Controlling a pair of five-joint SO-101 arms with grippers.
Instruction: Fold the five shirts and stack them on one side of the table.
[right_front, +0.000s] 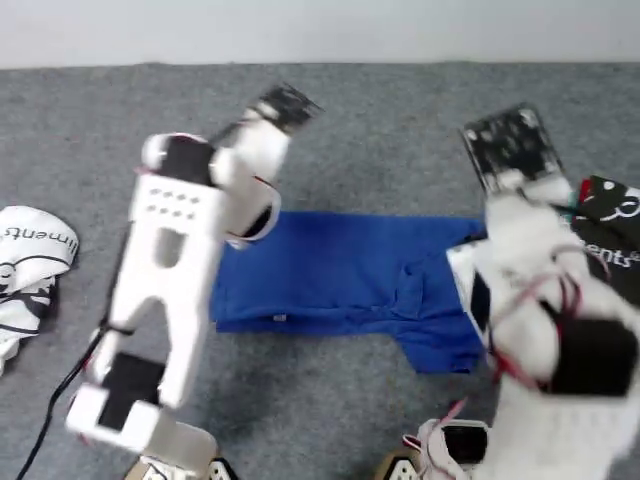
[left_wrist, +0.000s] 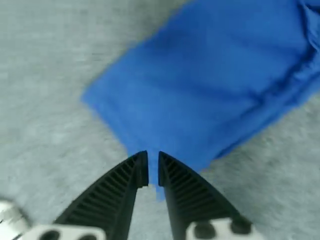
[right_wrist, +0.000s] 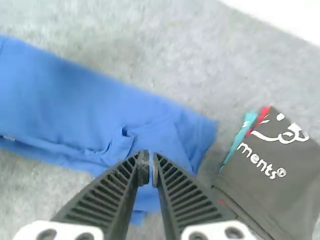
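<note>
Bare gray felt table (right_front: 400, 140) lies open along the far side behind the blue shirt (right_front: 340, 270), and in the near strip between the two arm bases. The left arm (right_front: 170, 260) hangs over the shirt's left end, and the right arm (right_front: 540, 300) over its right end. A white shirt (right_front: 30, 270) blocks the left edge. A black shirt (right_front: 612, 228) crowds the right edge, just beside the blue one.

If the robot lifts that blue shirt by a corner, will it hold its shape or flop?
Probably flop: the blue shirt lies in soft folds and wrinkles, so it should sag. It looks thin, so likely light. Pushed across the grey table, it would likely bunch up.
</note>
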